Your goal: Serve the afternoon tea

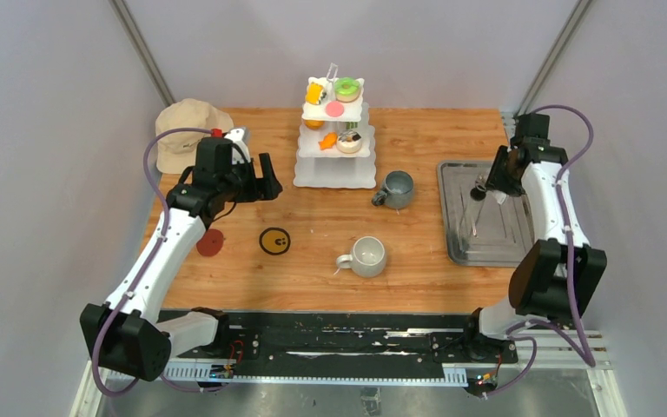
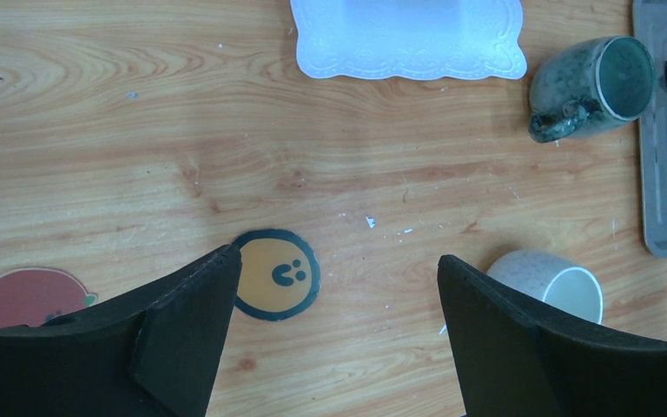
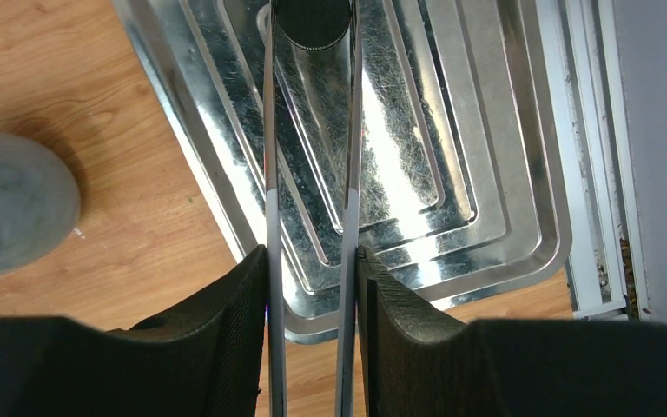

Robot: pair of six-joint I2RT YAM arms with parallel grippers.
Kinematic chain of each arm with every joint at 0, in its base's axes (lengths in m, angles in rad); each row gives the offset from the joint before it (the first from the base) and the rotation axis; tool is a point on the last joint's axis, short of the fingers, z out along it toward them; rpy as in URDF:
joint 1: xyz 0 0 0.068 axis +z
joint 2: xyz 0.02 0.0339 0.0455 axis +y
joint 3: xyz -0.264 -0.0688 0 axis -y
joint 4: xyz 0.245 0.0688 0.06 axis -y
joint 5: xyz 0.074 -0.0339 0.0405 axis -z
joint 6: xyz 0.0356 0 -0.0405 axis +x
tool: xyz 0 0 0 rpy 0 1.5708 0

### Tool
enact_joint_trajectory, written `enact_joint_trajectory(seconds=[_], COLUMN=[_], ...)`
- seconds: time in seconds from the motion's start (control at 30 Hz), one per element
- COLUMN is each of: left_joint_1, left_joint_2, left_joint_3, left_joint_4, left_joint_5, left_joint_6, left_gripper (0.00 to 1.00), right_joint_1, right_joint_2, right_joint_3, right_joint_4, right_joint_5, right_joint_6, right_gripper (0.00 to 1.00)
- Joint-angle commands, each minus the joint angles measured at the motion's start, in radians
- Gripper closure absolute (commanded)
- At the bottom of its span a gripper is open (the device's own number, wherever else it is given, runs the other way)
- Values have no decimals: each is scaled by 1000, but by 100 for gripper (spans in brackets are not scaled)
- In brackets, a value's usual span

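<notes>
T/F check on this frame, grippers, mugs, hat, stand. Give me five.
1. The left gripper is open and empty. True.
2. The right gripper is shut on metal tongs over the steel tray. True.
3. Both mugs sit on coasters. False: the dark mug and light mug are on bare wood; the red coaster and yellow coaster carry nothing.
4. The hat lies on the steel tray. False: it lies at the table's far left corner.
5. Pastries sit on the upper tiers of the stand. True.
</notes>
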Motion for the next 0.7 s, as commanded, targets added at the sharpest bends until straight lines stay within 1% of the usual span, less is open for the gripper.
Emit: enact_joint_trajectory(seconds=[0.0, 0.3, 0.47, 0.6, 0.67], left_joint_1=[3, 2, 2, 2, 2], left_joint_2=[-25, -17, -14, -3, 2], left_joint_3=[-1, 1, 7, 18, 23], left_joint_4=[14, 16, 15, 14, 14], left_joint_5=[7, 6, -6, -8, -6], left_joint_6=[0, 5, 11, 13, 13], left_gripper=[12, 12, 12, 12, 12], right_joint_1=[14, 37, 112, 154, 200], right_joint_2=[-113, -234, -305, -341, -350], right_joint_3=[-19, 12, 39, 50, 54], right_joint_4=[-15, -43, -31, -13, -3], right_joint_5=[-18, -76, -79, -167, -198], right_joint_6=[23, 19, -21, -13, -9], right_gripper=[85, 89, 89, 89, 89])
